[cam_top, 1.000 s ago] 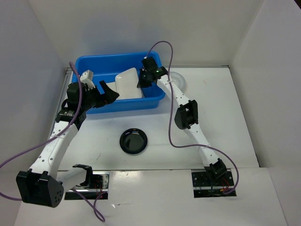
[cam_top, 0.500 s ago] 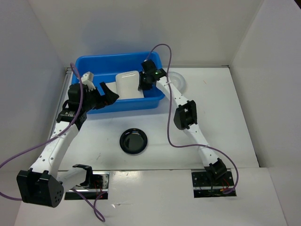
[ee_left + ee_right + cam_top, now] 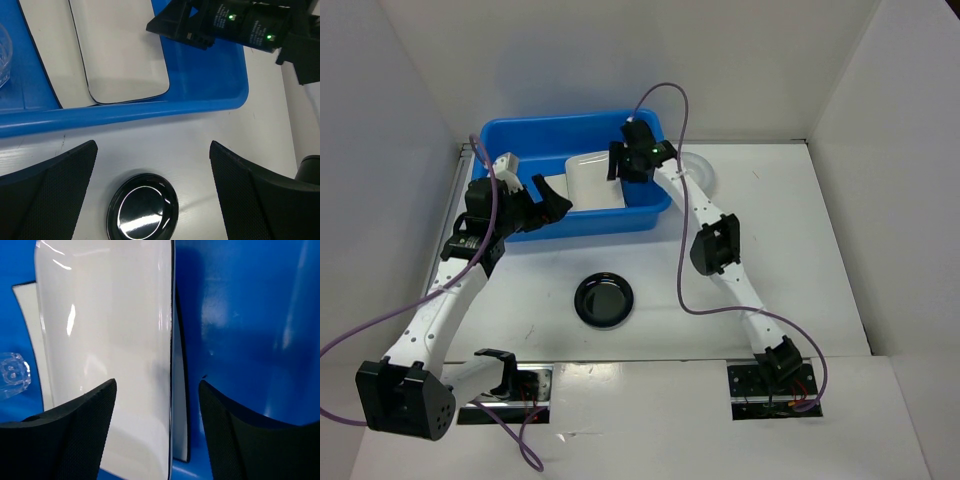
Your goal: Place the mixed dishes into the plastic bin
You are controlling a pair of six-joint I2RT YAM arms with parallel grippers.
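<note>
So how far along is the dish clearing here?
Done: pale plate, square white plate and clear cup lie in the blue bin. In hand: nothing; left gripper and right gripper are open, empty. Left: black saucer and white bowl, on the table.

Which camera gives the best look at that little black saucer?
The left wrist view: the black saucer sits close, large and glossy. The top view shows it whole but small; the right wrist view misses it entirely.

A white table (image 3: 820,260) stood boxed in by 3 plain white panels: a back wall (image 3: 620,50), a left panel (image 3: 380,150) and a right panel (image 3: 900,150). Soft, even light left faint shadows on the tabletop.
</note>
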